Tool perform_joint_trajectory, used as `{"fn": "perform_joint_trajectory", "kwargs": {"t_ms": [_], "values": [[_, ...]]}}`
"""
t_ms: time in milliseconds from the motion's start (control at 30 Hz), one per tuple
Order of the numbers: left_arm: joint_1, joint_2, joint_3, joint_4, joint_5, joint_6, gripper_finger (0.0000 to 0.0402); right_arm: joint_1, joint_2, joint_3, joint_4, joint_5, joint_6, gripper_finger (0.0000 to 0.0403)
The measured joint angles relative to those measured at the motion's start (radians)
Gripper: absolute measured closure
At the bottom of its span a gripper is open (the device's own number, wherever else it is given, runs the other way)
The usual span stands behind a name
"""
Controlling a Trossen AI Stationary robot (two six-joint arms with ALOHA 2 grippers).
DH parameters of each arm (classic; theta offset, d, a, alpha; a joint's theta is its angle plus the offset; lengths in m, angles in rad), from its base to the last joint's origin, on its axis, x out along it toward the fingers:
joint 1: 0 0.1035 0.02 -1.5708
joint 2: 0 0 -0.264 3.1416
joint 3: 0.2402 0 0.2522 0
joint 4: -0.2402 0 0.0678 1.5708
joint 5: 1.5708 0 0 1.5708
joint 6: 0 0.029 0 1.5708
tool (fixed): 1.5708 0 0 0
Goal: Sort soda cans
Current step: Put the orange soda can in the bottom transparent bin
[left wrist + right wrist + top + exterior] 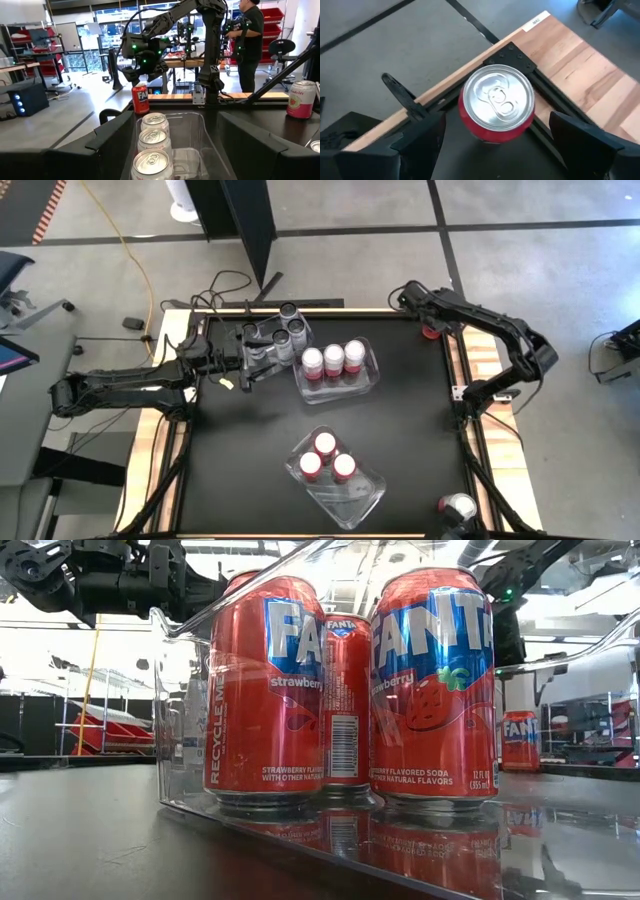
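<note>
Soda cans (332, 358) are mostly sitting in bins (365, 383); the wide-open right gripper (430, 322) is hovering over a loose red can (496, 102), while the left gripper (262, 352) is waiting open.

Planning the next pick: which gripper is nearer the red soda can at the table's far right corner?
Right. The right gripper hovers open directly above the red soda can at that corner. The left gripper is across the table, beside the clear plastic bin of cans.

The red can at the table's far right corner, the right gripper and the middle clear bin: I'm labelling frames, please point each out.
red can (496, 102): right wrist view, silver lid.
right gripper (432, 327): high view, above that can.
middle clear bin (374, 365): high view, right rim.
</note>
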Motion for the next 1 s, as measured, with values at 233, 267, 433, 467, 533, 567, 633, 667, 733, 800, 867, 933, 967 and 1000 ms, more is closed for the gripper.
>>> {"fn": "perform_joint_trajectory", "kwargs": {"t_ms": [233, 267, 433, 467, 533, 567, 633, 667, 733, 800, 867, 933, 967, 1000], "values": [[0.000, 0.000, 0.000, 0.000, 0.000, 0.000, 0.0121, -0.005, 0.055, 0.000, 0.008, 0.024, 0.015, 0.0031], [0.000, 0.000, 0.000, 0.000, 0.000, 0.000, 0.0121, -0.009, 0.064, 0.000, 0.013, 0.024, 0.015, 0.0031], [0.000, 0.000, 0.000, 0.000, 0.000, 0.002, 0.0121, -0.022, 0.105, 0.000, 0.021, 0.026, 0.016, 0.0031], [0.000, 0.000, 0.000, 0.000, 0.000, 0.003, 0.0121, -0.023, 0.113, 0.000, 0.026, 0.025, 0.016, 0.0031], [0.000, 0.000, 0.000, 0.000, 0.000, 0.004, 0.0121, -0.022, 0.126, 0.000, 0.043, 0.025, 0.016, 0.0031], [0.000, 0.000, 0.000, -0.001, 0.000, 0.004, 0.0121, -0.022, 0.131, 0.000, 0.050, 0.026, 0.016, 0.0031], [0.000, 0.000, 0.000, -0.001, 0.000, 0.004, 0.0121, -0.023, 0.137, 0.000, 0.067, 0.028, 0.015, 0.0031], [0.000, 0.000, 0.000, -0.002, 0.000, 0.004, 0.0121, -0.028, 0.138, 0.000, 0.075, 0.029, 0.015, 0.0031], [0.000, 0.000, 0.000, -0.005, 0.000, 0.004, 0.0121, -0.035, 0.137, 0.000, 0.081, 0.029, 0.016, 0.0031], [0.000, 0.000, 0.000, -0.008, 0.000, 0.012, 0.0121, -0.039, 0.138, 0.000, 0.078, 0.029, 0.016, 0.0031], [0.000, 0.000, 0.000, -0.009, 0.000, 0.015, 0.0121, -0.045, 0.138, 0.000, 0.080, 0.029, 0.016, 0.0031], [0.000, 0.000, 0.000, -0.010, 0.000, 0.015, 0.0121, -0.048, 0.138, 0.000, 0.080, 0.029, 0.016, 0.0031], [0.000, 0.000, 0.000, -0.010, 0.000, 0.015, 0.0121, -0.048, 0.138, 0.000, 0.080, 0.030, 0.017, 0.0031], [0.000, 0.000, 0.000, -0.010, 0.000, 0.015, 0.0121, -0.048, 0.137, 0.000, 0.080, 0.032, 0.020, 0.0031]]}}
